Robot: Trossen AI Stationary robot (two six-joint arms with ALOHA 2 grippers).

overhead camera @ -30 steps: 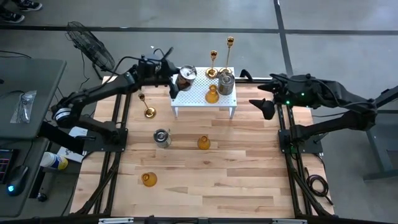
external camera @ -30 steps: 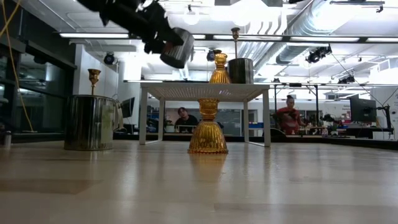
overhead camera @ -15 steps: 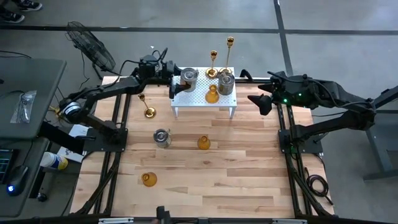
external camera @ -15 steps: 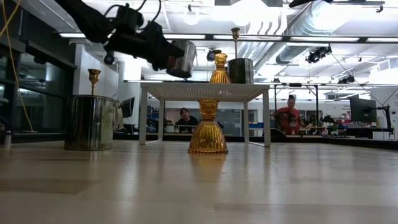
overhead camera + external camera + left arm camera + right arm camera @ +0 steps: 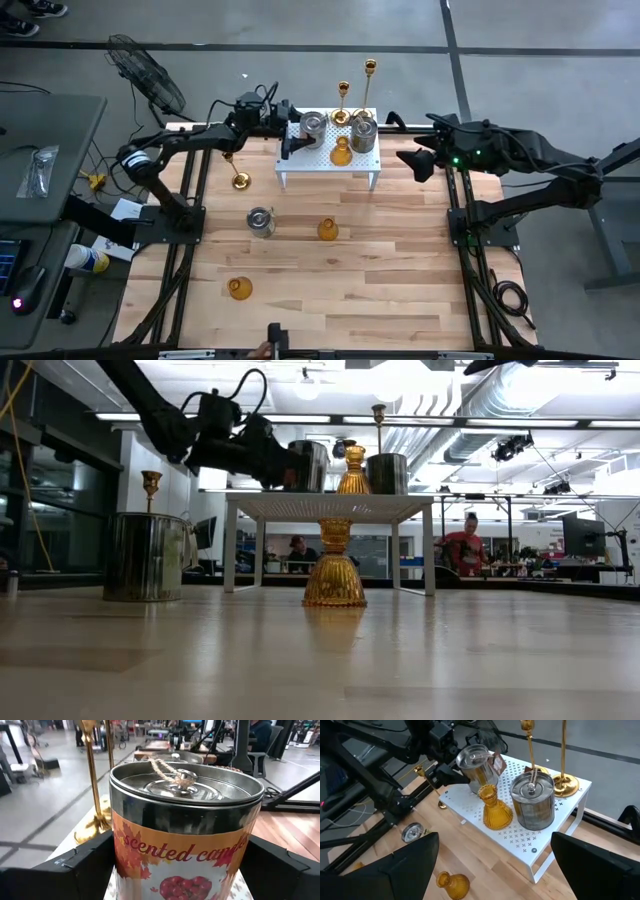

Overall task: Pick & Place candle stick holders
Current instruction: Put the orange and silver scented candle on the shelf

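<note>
My left gripper point(image 5: 297, 133) is shut on a squat silver candle tin point(image 5: 185, 835) with an orange "scented candle" label, at the far left part of the white perforated rack point(image 5: 310, 160). On the rack stand a second silver tin point(image 5: 362, 135), an amber glass holder point(image 5: 341, 152) and two gold sticks point(image 5: 343, 105) on their round bases. On the table stand a gold stick point(image 5: 238, 176), a silver tin point(image 5: 260, 221) and two amber holders point(image 5: 328, 230) point(image 5: 239, 289). My right gripper point(image 5: 413, 160) is open and empty, right of the rack. My left gripper pinches the tin's round side wall point(image 5: 125, 865) between its two fingers point(image 5: 75, 870), one on each opposite side, low on the wall. The fingers come level from the table's left side. The tin stands upright at the rack's top point(image 5: 330, 498); whether it rests on it I cannot tell.
The rack stands on thin legs at the table's far middle. A fan point(image 5: 140, 70) stands beyond the far left corner. People sit at desks in the room behind point(image 5: 465, 545). The near half of the wooden table point(image 5: 380, 290) holds only the amber holder.
My left gripper has carried the silver tin toward the table's right edge and down, to the rack's top. The tin, tilted a second ago, now stands upright. My right gripper has edged toward the rack.
</note>
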